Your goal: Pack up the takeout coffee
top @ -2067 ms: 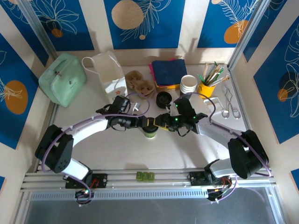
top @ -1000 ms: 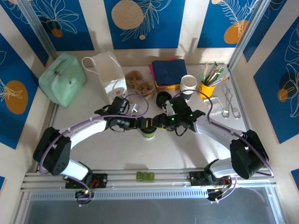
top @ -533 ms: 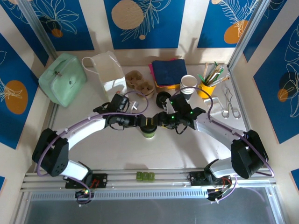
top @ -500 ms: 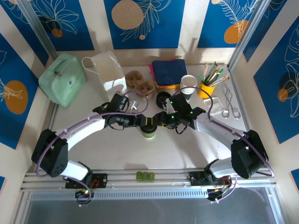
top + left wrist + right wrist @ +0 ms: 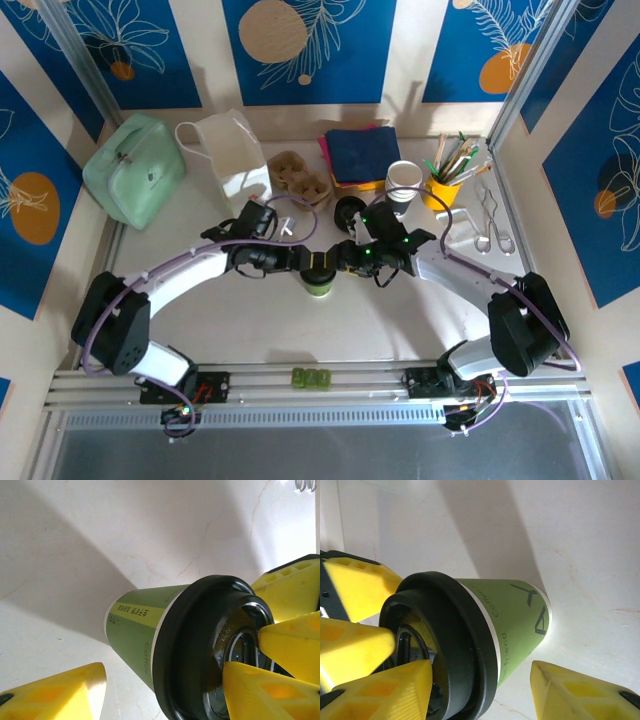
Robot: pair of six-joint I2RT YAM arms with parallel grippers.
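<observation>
Yellow plastic fingers of the left gripper stand open on both sides of the takeout coffee, a green paper cup under a black lid. The finger at the lower left of that view is clear of the cup wall, and the other seems to lie against the lid top. The right gripper is open in the same way, with one finger at the lid and one apart from the cup at lower right. I judge that both press the lid to seat it and do not lift the cup, which stands upright on the table in the middle of the top view. I count one green cup, two grippers, two lids (the second lid lies loose above centre), one stack of white cups, one cardboard carrier and one white paper bag at upper left.
</observation>
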